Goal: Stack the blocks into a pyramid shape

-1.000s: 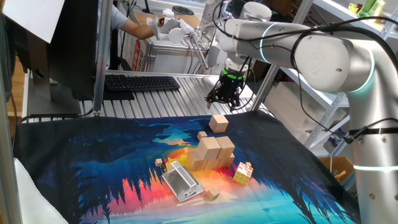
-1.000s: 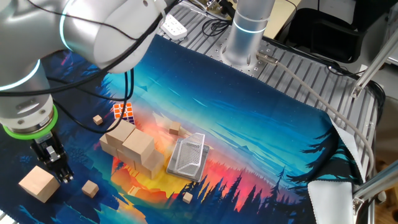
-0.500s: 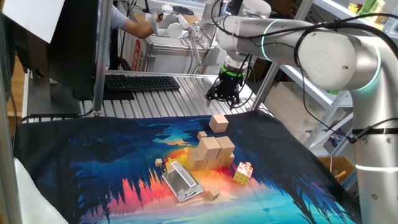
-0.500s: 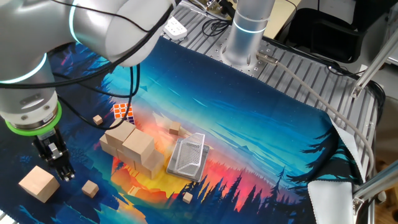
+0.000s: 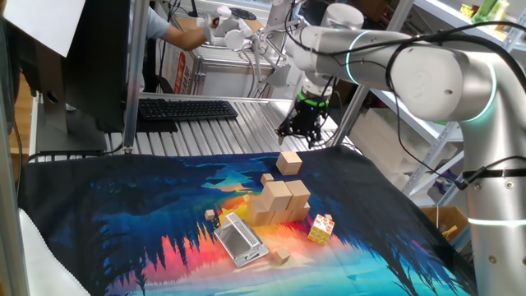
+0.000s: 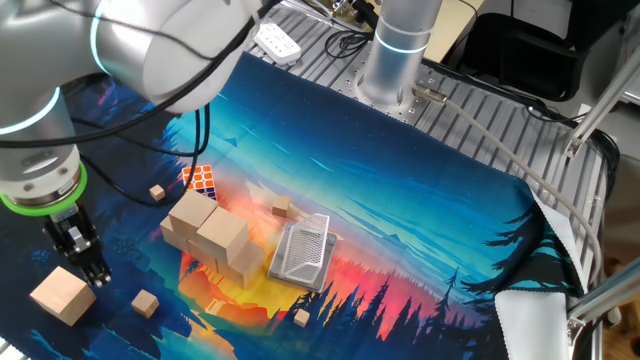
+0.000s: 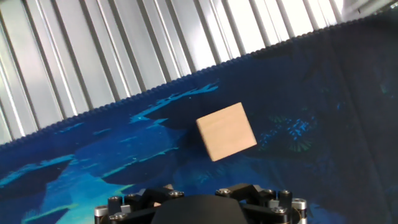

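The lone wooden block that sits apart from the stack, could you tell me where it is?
The lone block lies on the mat's far edge beyond the stack in one fixed view, just below the open end effector.

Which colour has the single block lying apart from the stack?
Plain light tan wood, clearest in the hand view.

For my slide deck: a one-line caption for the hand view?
Open gripper looks down on a lone wooden block near the mat's edge.
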You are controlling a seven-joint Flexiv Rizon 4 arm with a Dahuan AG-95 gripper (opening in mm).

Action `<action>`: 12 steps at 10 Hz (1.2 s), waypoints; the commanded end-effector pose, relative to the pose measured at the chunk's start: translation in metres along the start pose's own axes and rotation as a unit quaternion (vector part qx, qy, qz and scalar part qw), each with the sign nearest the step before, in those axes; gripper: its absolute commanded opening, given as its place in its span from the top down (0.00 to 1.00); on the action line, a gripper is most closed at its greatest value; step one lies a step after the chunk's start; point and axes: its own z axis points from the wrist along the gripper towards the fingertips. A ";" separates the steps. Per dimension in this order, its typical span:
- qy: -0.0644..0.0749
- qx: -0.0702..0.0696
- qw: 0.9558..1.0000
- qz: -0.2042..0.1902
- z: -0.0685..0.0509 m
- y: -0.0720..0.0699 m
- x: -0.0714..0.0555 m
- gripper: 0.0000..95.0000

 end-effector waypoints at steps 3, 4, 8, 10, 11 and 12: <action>-0.001 -0.002 1.000 -0.005 0.008 -0.011 0.001 0.00; -0.001 -0.002 1.000 -0.004 0.010 -0.012 0.001 0.00; -0.004 -0.003 1.000 -0.002 0.018 -0.016 0.001 0.00; -0.004 -0.005 1.000 0.001 0.022 -0.016 0.001 0.00; -0.003 -0.005 1.000 0.001 0.022 -0.016 0.001 0.00; -0.001 -0.007 1.000 0.004 0.022 -0.015 0.001 0.00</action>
